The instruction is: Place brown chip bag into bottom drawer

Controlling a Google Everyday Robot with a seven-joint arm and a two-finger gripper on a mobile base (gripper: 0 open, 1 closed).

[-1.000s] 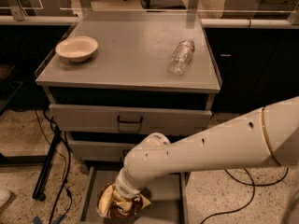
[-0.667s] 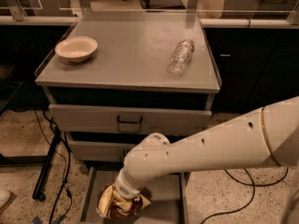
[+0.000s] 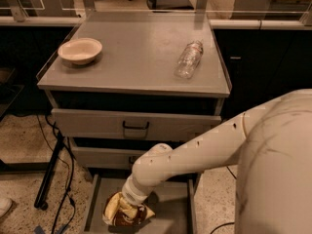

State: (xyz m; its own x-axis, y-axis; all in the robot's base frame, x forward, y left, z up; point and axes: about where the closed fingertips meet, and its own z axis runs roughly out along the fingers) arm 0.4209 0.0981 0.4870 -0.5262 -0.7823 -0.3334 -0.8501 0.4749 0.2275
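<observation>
As I look down at the cabinet, my arm slopes from the right side down into the open bottom drawer, which is pulled out below the two shut drawers above it. The end effector sits at the top of the brown chip bag, pressed into its crumpled upper edge. I cannot tell from this view whether it is clamped on the bag or has let go. The bag is inside the drawer toward its left half, with bare grey floor showing to its right. Up on the desk, a pale bowl stands near the left edge. A clear plastic bottle lies on its side toward the right, well apart from the bowl.
</observation>
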